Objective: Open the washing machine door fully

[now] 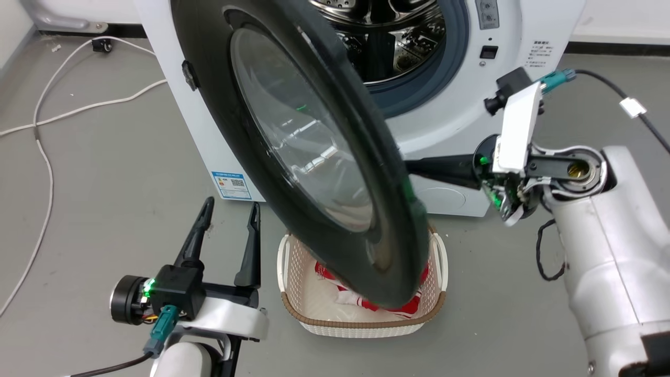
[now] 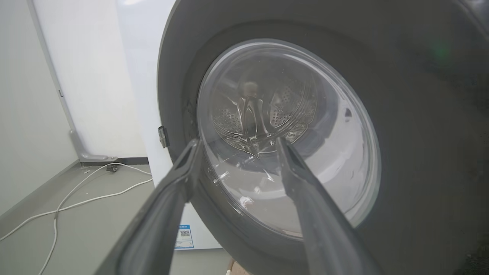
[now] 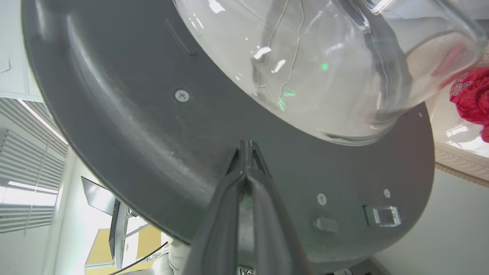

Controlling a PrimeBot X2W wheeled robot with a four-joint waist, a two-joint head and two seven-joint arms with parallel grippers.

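My right gripper is clenched, its 2 fingers pressed together with the tips against the inner face of the washing machine door, just below the glass bowl. The door stands swung out from the washing machine, roughly halfway by my judgement, hanging above the basket. I should push near the free rim and follow the door's arc, so the tips don't slide off. My left gripper is spread and empty, just beside the door's outer face.
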